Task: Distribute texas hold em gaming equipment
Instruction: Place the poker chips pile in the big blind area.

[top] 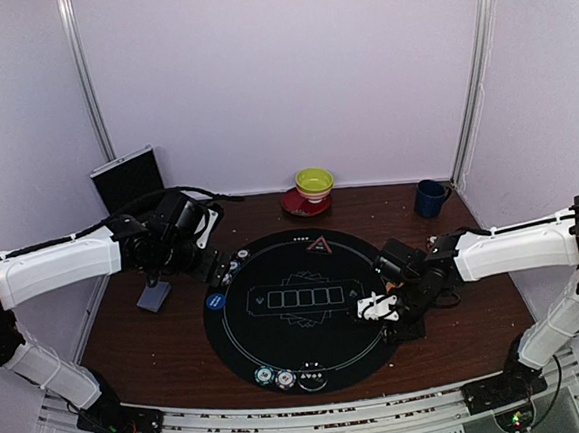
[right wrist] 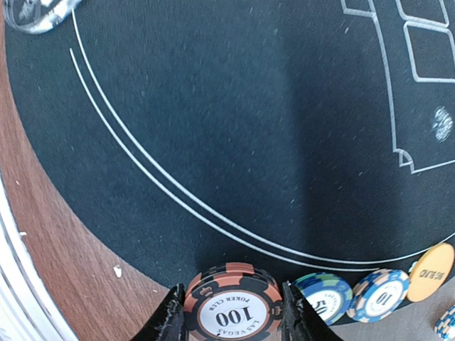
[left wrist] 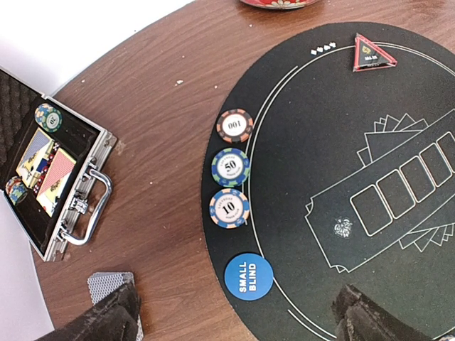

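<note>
My right gripper (right wrist: 234, 323) is shut on a stack of orange-and-black 100 chips (right wrist: 232, 302) by the mat's near-right edge; in the top view it (top: 379, 308) hangs over the mat's right side. Beside the stack lie a 50 chip (right wrist: 325, 295), a 10 chip (right wrist: 380, 293) and an orange big blind button (right wrist: 431, 272). My left gripper (left wrist: 242, 323) is wide open and empty above the mat's left edge. Below it lie the blue small blind button (left wrist: 249, 277) and 100 (left wrist: 234, 126), 50 (left wrist: 230, 167) and 10 (left wrist: 229, 209) chips. A grey-backed card deck (left wrist: 106, 284) lies under its left finger.
The round black mat (top: 279, 338) has a red triangle marker (left wrist: 372, 55) at its far edge and chips (top: 274, 378) at its near edge. An open metal case (left wrist: 78, 206) with cards and chips stands far left. A yellow-green bowl (top: 314, 182) and a blue mug (top: 430, 197) stand at the back.
</note>
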### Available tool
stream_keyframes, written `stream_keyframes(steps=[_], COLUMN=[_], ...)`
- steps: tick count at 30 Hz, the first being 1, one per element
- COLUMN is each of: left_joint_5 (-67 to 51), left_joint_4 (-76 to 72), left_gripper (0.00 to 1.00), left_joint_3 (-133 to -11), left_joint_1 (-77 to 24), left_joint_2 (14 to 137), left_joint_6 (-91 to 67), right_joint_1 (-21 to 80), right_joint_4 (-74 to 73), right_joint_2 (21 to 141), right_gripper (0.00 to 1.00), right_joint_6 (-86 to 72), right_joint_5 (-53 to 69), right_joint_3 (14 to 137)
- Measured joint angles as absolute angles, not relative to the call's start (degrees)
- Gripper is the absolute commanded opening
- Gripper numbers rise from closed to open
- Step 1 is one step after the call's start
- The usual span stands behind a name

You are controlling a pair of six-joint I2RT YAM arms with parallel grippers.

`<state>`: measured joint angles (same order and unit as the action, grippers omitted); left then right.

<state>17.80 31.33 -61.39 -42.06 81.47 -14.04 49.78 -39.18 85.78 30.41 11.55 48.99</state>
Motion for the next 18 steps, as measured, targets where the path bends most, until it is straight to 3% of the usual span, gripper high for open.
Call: stream_keyframes(steps=[18], left_joint_5=[17.8], left_joint_4=[31.3], left_gripper=[0.98], left_joint_3=[-61.4], left_joint_1=[-42.1], left_joint_2=[81.5], left_joint_6=[-14.0], right_joint_1=[50.2], right_joint_4=[-37.4], right_joint_2=[87.1], right_gripper=[0.29], right_joint_6=[31.2], right_joint_5=[9.4], right_joint_3=[48.0])
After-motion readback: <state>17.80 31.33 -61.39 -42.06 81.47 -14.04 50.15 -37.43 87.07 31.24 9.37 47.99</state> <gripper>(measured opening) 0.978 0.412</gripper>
